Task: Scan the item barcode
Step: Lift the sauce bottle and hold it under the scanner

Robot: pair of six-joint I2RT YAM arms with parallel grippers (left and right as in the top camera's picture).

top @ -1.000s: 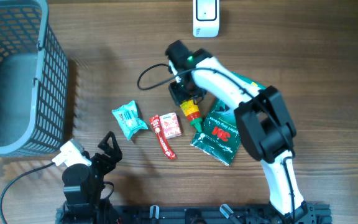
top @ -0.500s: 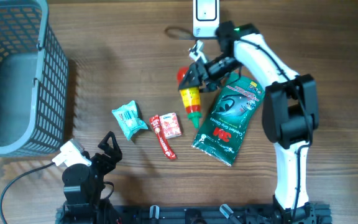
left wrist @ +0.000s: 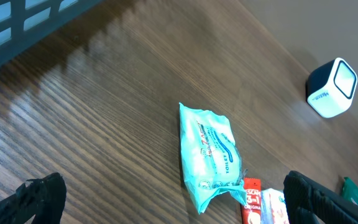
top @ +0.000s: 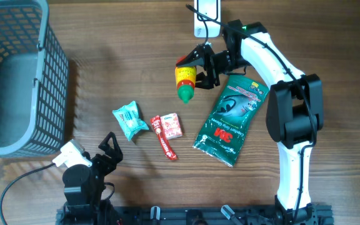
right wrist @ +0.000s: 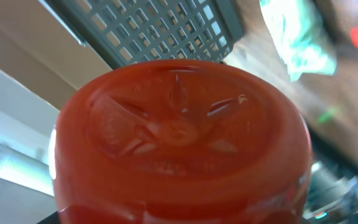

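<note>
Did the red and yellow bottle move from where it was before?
Yes. The bottle, held in the right claw, has gone up the picture, away from the small red box and closer to the white scanner.

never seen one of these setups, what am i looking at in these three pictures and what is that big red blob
Two robot arms work at a wooden table. One picture looks straight down from above; the other two come from a small camera on each wrist. The right hand grips a sauce bottle with a red base and green cap, close to the white scanner. The red blob is that bottle's base, right against the right wrist camera. The left hand sits open and empty. On the table lie a teal packet, a small red box, a red sachet and a green pouch; a grey basket stands at the left.
</note>
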